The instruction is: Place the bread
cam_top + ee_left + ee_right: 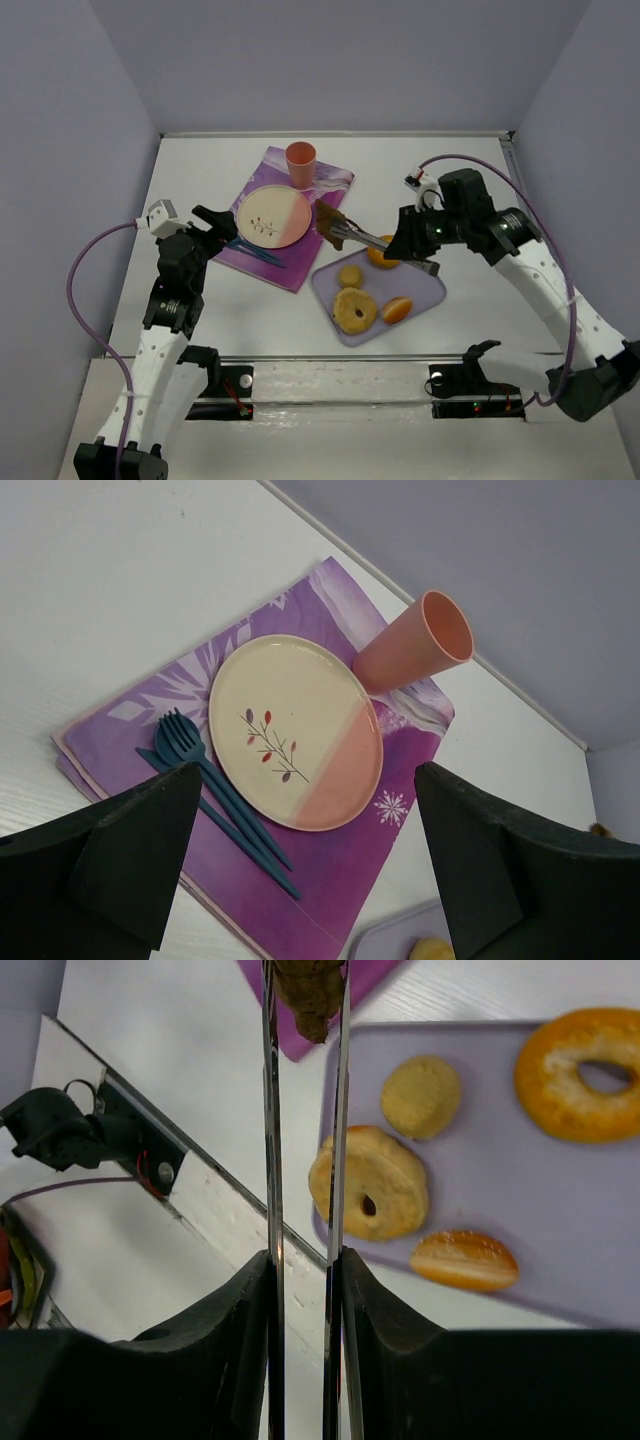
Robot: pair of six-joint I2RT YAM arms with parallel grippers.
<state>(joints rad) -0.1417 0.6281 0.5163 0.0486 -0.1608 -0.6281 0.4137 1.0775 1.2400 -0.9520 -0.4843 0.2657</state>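
The bread (pixel 328 218) is a dark brown chunk pinched at the tip of metal tongs (pixel 375 243). It hangs just right of the pink-and-cream plate (pixel 272 216), over the purple placemat (pixel 290 262). My right gripper (pixel 415 245) is shut on the tongs' handles. In the right wrist view the tongs (pixel 272 1160) run up from my gripper (pixel 305 1270) to the bread (pixel 310 990) at the top edge. My left gripper (pixel 218 225) is open and empty at the placemat's left edge. In the left wrist view my left gripper (pixel 305 780) frames the plate (pixel 290 730).
A pink cup (pixel 300 163) stands behind the plate. Blue cutlery (pixel 255 252) lies left of the plate on the mat. A lilac tray (pixel 425 295) holds two ring doughnuts (pixel 354 309), a small yellow bun (pixel 350 276) and a sesame roll (pixel 397 309).
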